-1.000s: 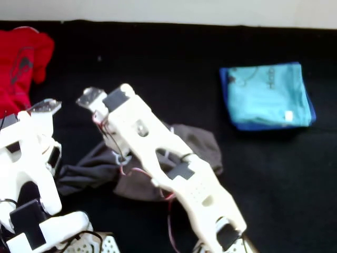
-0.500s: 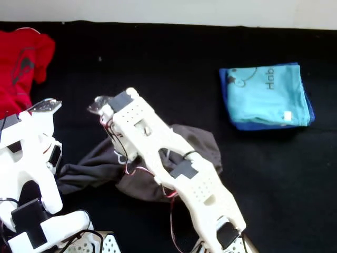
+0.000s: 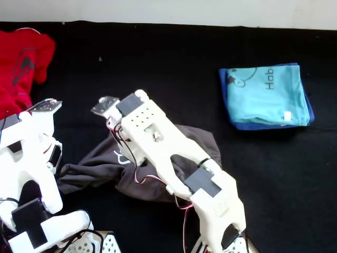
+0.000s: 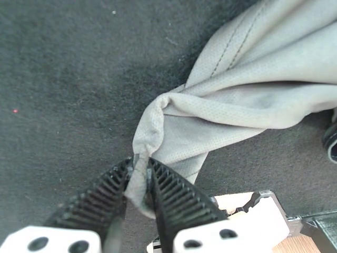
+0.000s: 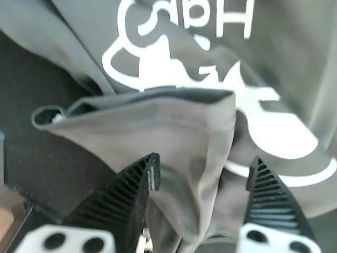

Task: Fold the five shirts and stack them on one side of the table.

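grey shirt [image 4: 247, 95] — matt knit cloth, fine pinhole weave, stitched seams; its white print [image 5: 274, 129] smooth. table cover [image 4: 63, 68] — black, matt, felt-like. left gripper fingers [image 4: 100, 194] ribbed black plastic; arm shells [image 3: 158, 141] smooth white plastic.

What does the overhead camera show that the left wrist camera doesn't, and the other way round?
Only the high view shows the red shirt and the folded blue shirts. Only the left wrist view shows the left arm's fingers clamped on an edge of the grey shirt. Both show that grey shirt and the black table.
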### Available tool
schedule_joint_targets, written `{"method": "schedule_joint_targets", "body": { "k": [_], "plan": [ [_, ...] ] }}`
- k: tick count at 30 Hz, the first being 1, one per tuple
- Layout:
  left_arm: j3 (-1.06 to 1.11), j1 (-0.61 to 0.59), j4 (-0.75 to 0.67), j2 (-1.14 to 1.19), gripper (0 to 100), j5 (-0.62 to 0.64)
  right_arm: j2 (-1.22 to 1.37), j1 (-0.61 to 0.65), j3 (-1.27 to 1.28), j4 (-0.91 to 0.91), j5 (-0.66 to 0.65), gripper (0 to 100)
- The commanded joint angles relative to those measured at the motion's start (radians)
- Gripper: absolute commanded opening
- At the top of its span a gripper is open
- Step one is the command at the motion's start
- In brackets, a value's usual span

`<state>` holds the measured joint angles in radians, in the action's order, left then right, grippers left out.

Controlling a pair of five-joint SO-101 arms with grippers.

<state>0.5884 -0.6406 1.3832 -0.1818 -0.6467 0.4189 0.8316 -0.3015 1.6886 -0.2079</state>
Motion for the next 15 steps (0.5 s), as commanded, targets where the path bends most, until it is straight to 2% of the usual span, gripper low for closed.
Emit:
{"method": "schedule_joint_targets", "body": {
  "k": [1,9,14,15],
  "plan": [
    [-0.005,-0.013,-0.002,-0.001,1,0.003,0.019,0.002,0.001,-0.050,0.003,24.6],
    [-0.004,-0.013,-0.006,-0.001,1,0.003,0.082,0.042,-0.001,-0.070,0.003,22.2],
    [-0.004,-0.013,-0.006,-0.001,1,0.003,0.077,-0.007,-0.042,-0.053,0.008,1.6],
    [-0.004,-0.013,-0.006,-0.001,1,0.003,0.077,-0.022,-0.065,-0.035,0.009,0.2]
  ]
}}
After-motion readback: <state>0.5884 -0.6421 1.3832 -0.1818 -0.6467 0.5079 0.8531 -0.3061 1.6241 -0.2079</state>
